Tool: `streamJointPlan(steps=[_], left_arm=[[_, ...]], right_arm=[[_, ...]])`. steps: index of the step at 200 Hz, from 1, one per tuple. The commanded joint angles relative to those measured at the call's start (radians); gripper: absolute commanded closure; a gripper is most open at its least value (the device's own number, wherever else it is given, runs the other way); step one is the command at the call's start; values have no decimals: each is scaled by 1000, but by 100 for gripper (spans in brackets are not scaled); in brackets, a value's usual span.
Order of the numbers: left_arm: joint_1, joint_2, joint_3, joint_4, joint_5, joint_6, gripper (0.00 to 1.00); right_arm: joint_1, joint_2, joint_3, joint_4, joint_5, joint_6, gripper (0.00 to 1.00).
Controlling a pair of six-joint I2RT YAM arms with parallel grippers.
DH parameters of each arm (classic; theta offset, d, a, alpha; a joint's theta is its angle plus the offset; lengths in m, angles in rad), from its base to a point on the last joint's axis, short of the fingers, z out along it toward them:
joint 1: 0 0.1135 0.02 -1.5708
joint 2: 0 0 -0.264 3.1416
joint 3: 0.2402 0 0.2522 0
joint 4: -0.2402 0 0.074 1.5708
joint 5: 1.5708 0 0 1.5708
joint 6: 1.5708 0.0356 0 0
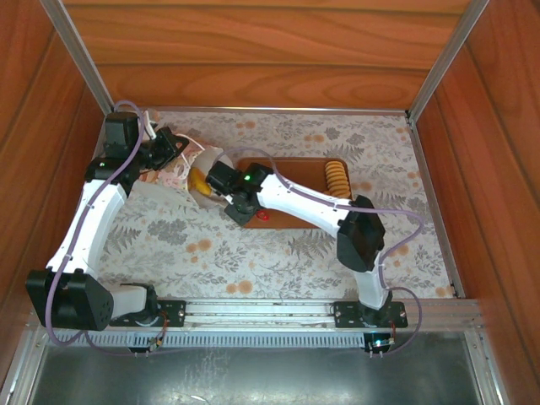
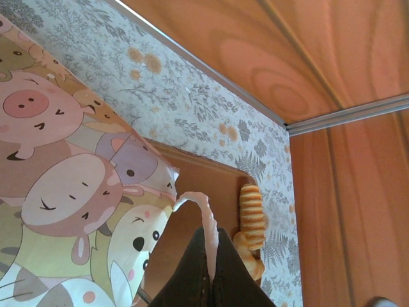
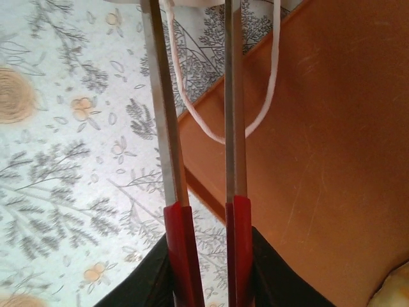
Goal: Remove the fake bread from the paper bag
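Note:
The paper bag [image 1: 173, 175] lies tipped at the back left; its side [image 2: 64, 192] is printed with cartoon pigs and cows. My left gripper [image 2: 211, 259] is shut on the bag's white cord handle [image 2: 203, 211]. My right gripper [image 1: 205, 182] reaches into the bag's mouth, right by a yellow piece of fake bread [image 1: 197, 180]. The long arms of the metal tongs it holds stand parallel with a narrow gap, and their tips run past the frame's top edge. Another cord loop [image 3: 217, 131] hangs across them. A ridged loaf [image 1: 337, 179] [image 2: 251, 214] lies on the brown tray, a second pastry [image 2: 250, 254] beside it.
The brown tray [image 1: 291, 215] [image 3: 319, 128] sits mid-table just right of the bag, under my right arm. Wooden walls enclose the floral tabletop [image 1: 211, 245] on three sides. A pale pastry edge [image 3: 397, 289] shows at the tray's near corner.

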Motion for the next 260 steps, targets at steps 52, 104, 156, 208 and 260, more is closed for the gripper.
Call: streamJointPlan(steps=[52,104,156,208,260], left_arm=[[-5,-6,19,6,6,-1,100],[-5,-6,18,6,7,-2,100],[-5,-1,22,6,-6,-13,100],[-5,-2,24,7,-8,-12,100],[-6,-7,14,7,-9,-9,100]], right_arm=[[-136,-346,-286,179,-411,148,75],[-273,-618,-544,250,-683,224,74],[-382,-829,-746,256,-737,286,73],[-493,-800,-827,273,-837,361,72],[-583,-761,-878,262,-893,390,71]])
